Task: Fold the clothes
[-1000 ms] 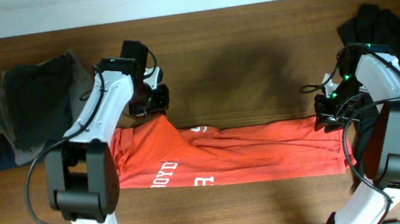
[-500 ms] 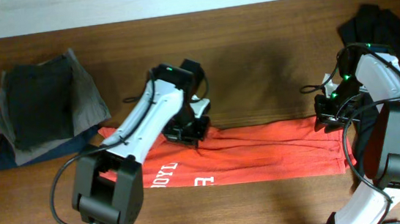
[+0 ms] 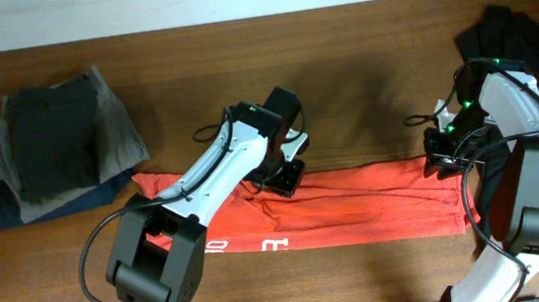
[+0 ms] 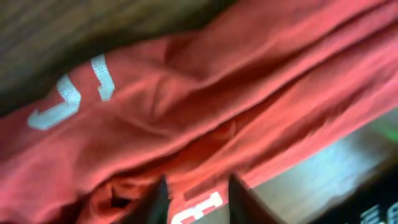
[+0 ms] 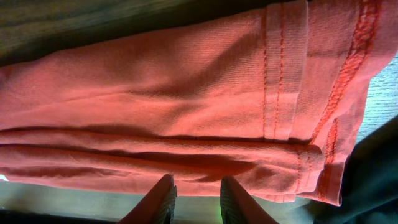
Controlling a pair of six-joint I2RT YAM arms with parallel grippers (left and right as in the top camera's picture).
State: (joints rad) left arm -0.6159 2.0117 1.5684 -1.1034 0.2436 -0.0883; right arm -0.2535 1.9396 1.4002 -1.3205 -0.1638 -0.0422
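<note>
- A brown wooden table fills the overhead view.
- A red-orange T-shirt lies across the table's near middle, folded into a long, narrow band running left to right.
- White block lettering shows along the near edge of the T-shirt.
- A stack of folded dark and grey clothes sits at the far left, well apart from the right arm.
- A black garment lies heaped at the right edge, behind the right arm.
- The left gripper hovers at the band's far edge, left of centre, with its fingers parted and nothing between them.
- The right gripper sits over the shirt's right end by the stitched hem, its fingers parted, with no cloth seen pinched.
</note>
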